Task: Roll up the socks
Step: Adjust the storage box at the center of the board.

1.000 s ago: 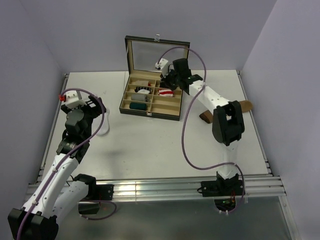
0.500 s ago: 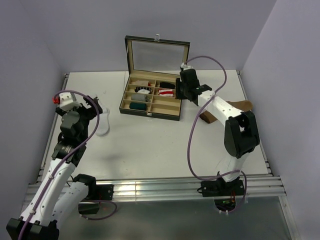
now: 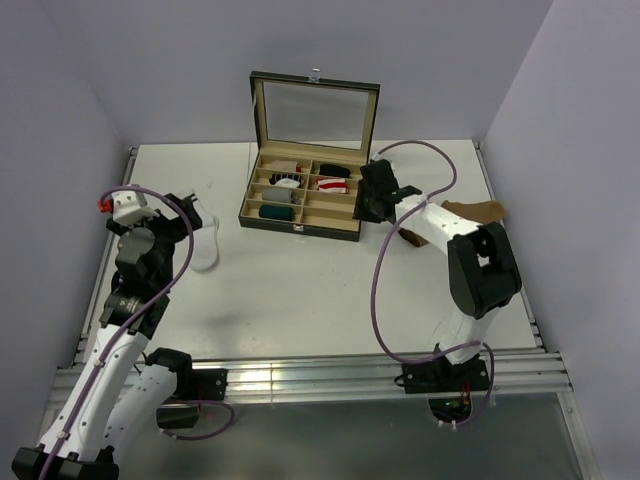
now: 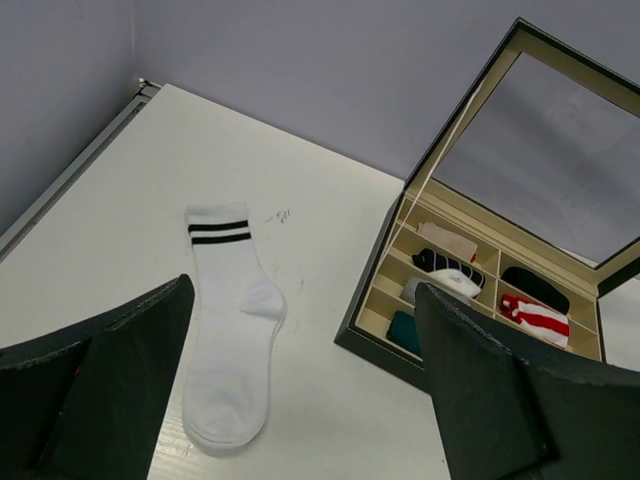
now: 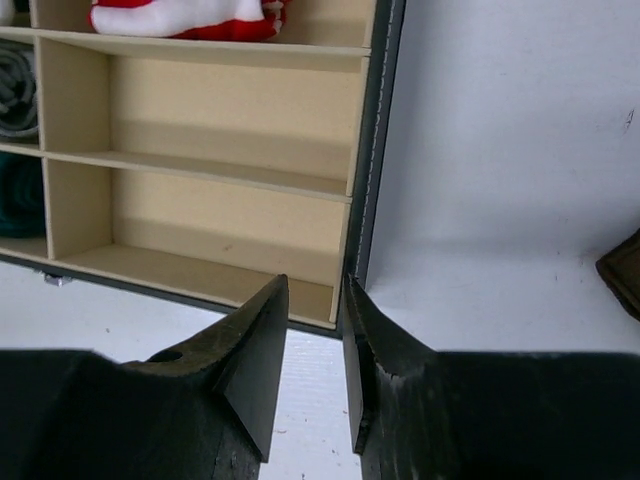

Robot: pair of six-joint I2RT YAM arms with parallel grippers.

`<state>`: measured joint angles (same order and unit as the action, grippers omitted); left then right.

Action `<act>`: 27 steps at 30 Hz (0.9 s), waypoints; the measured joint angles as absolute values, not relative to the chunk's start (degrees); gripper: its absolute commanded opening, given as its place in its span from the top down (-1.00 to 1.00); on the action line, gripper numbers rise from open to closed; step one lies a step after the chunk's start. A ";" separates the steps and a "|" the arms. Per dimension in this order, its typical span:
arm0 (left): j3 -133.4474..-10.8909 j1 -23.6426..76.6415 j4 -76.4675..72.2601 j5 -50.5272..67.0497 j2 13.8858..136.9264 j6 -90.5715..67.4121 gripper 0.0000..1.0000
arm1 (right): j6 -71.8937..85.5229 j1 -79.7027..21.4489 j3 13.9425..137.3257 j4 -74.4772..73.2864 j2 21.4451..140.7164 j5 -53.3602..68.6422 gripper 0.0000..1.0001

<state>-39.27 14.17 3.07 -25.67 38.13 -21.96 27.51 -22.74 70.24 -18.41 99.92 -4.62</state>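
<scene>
A white sock (image 4: 230, 350) with two dark cuff stripes lies flat on the table, also seen from above (image 3: 205, 245). My left gripper (image 4: 300, 300) hovers over it, open wide and empty. A red-and-white sock (image 3: 332, 184) sits rolled in a compartment of the box, and its edge shows in the right wrist view (image 5: 185, 15). A tan-brown sock (image 3: 478, 210) lies on the table beneath my right forearm. My right gripper (image 5: 314, 285) is at the box's right front corner (image 3: 372, 200), jaws a little apart with nothing between them.
The open compartment box (image 3: 300, 225) with its glass lid up stands at the back middle; its dark wall (image 5: 375, 150) runs just ahead of my right fingers. Dark, grey and teal bundles (image 4: 405, 330) fill its left cells. Walls close in the table on three sides.
My right gripper pulled back from the compartment with the black sock to the box's right front corner, and its jaws parted. The left arm shifted slightly left.
</scene>
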 measured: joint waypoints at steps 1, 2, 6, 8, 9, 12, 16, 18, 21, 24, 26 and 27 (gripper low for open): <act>-39.27 14.15 3.11 -25.67 38.04 -21.96 -0.94 | 27.70 -22.72 70.35 -18.28 100.47 -4.73 0.32; -39.27 14.15 3.11 -25.69 37.95 -21.96 -0.94 | 27.92 -22.70 70.50 -18.22 101.10 -4.95 0.34; -39.27 14.15 3.42 -25.69 37.87 -21.96 -0.94 | 28.73 -22.52 71.22 -18.31 104.36 -5.80 0.36; -39.27 14.15 3.70 -25.69 37.87 -21.96 -0.94 | 28.93 -22.44 71.59 -18.41 105.75 -6.37 0.44; -39.27 14.15 3.84 -25.69 37.87 -21.96 -0.94 | 28.95 -22.35 71.64 -18.44 106.37 -6.46 0.51; -39.27 14.15 3.95 -25.67 38.13 -21.96 -0.94 | 29.30 -22.24 71.96 -18.44 107.24 -6.17 0.88; -39.27 14.15 4.21 -25.65 38.50 -21.96 -0.94 | 29.30 -22.06 72.73 -19.20 107.68 -6.22 1.00; -39.27 14.15 4.21 -25.67 38.52 -21.96 -0.94 | 28.91 -21.74 73.73 -19.75 108.31 -6.31 1.00; -39.27 14.15 4.19 -25.67 38.52 -21.93 -0.94 | 27.68 -20.78 76.36 -20.69 110.04 -6.15 1.00; -39.27 14.15 4.21 -25.67 38.98 -21.93 -0.94 | 26.13 -19.68 79.24 -21.10 112.05 -5.45 1.00; -39.27 14.15 4.21 -25.67 39.29 -21.91 -0.93 | 25.21 -19.07 80.82 -21.23 113.23 -4.84 1.00; -39.27 14.15 4.25 -25.67 39.40 -21.91 -0.93 | 24.73 -18.79 81.58 -21.23 113.80 -4.60 1.00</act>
